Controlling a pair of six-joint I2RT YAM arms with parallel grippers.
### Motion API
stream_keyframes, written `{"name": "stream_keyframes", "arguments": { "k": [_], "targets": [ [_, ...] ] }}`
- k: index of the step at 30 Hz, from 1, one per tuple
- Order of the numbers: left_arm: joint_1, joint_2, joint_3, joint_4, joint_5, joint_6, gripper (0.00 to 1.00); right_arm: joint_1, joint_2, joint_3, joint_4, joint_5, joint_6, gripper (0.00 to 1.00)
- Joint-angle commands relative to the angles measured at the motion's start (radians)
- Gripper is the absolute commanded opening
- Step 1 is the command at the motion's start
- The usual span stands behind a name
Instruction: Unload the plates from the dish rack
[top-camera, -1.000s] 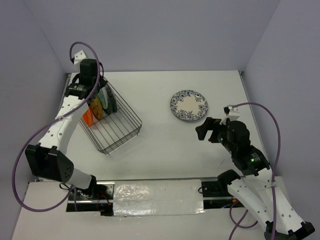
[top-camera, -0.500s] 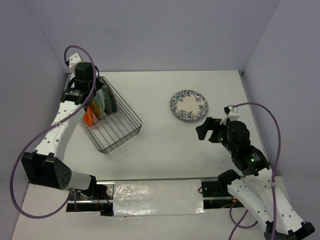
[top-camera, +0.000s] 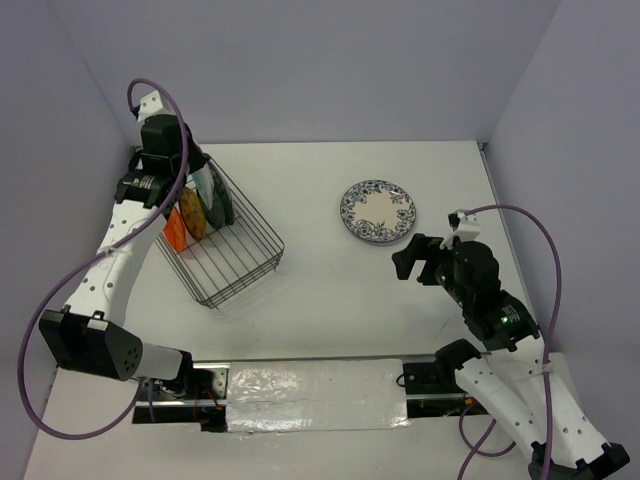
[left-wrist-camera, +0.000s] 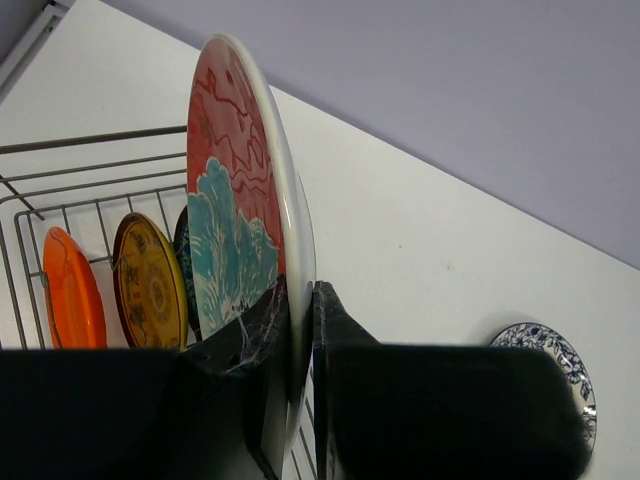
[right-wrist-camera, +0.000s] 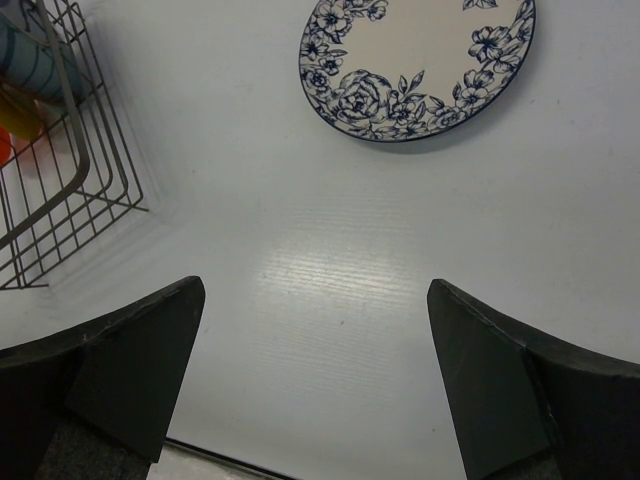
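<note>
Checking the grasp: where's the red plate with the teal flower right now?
Left wrist view: red plate stands on edge, rim clamped in the left pincer, at the dish rack on the table's left.

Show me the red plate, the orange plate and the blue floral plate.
red plate (left-wrist-camera: 235, 215), left wrist view, teal flower on its face.
orange plate (left-wrist-camera: 72, 290), left wrist view, middle of face.
blue floral plate (top-camera: 378, 211), top view, white centre.

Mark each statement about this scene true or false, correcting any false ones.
1. The left gripper is shut on the red plate with the teal flower. True.
2. The right gripper holds the blue-floral plate. False: its jaws stand open, and the plate lies flat on the table.
3. The orange plate stands in the dish rack. True.
4. The dish rack stands at the table's right side. False: it stands at the left side.
</note>
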Motion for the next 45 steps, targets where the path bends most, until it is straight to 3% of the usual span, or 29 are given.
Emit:
{"name": "stream_keyframes", "arguments": {
  "k": [1,8,12,18,22,26,29,37,45],
  "targets": [
    [0.005,-0.103,0.116,0.157,-0.028,0.009,0.0,0.005,0.013,0.043,0.015,-0.005,-0.006,1.0],
    [-0.001,-0.162,0.14,0.065,-0.027,-0.115,0.0,0.02,0.111,0.139,0.088,-0.083,-0.025,1.0],
    [-0.065,-0.167,0.181,-0.011,-0.04,-0.208,0.0,0.121,0.218,0.226,0.213,-0.182,0.008,1.0],
    [-0.251,-0.158,0.29,-0.158,-0.204,-0.323,0.0,0.44,0.439,0.432,0.24,0.094,-0.093,1.0],
    [-0.38,-0.165,0.278,-0.208,-0.307,-0.461,0.0,0.67,0.571,0.5,0.306,0.304,-0.277,1.0],
    [-0.487,-0.136,0.283,-0.258,-0.367,-0.544,0.0,0.776,0.679,0.508,0.409,0.473,-0.428,1.0],
    [-0.52,-0.109,0.298,-0.265,-0.369,-0.557,0.0,0.824,0.717,0.483,0.484,0.55,-0.486,1.0],
    [-0.549,-0.093,0.295,-0.24,-0.32,-0.595,0.0,0.831,0.777,0.468,0.639,0.562,-0.549,1.0],
    [-0.567,-0.123,0.24,-0.188,-0.246,-0.658,0.0,0.756,0.892,0.518,0.74,0.599,-0.517,0.96]
  ]
}}
